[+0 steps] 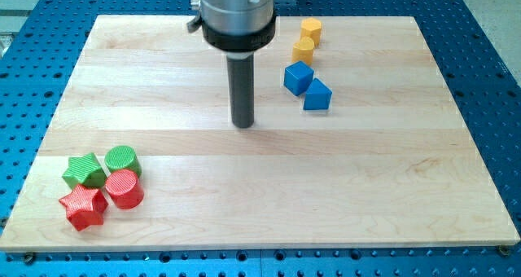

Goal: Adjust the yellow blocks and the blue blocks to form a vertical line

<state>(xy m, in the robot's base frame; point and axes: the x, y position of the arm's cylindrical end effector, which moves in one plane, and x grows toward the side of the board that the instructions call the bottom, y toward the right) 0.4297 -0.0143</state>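
Two yellow blocks sit near the view's top right: a yellow hexagonal block [311, 30] and just below it a smaller yellow block [304, 50]. Below them lie a blue cube [298, 77] and a blue wedge-like block [317, 94], touching each other and stepping down to the right. The four run in a rough, slightly slanted column. My tip [243, 124] rests on the board to the left of the blue blocks, a short gap away, touching no block.
A wooden board [260, 204] lies on a blue perforated table. At the view's bottom left sits a cluster: a green star [85, 170], a green cylinder [122, 159], a red cylinder [124, 188] and a red star [83, 208].
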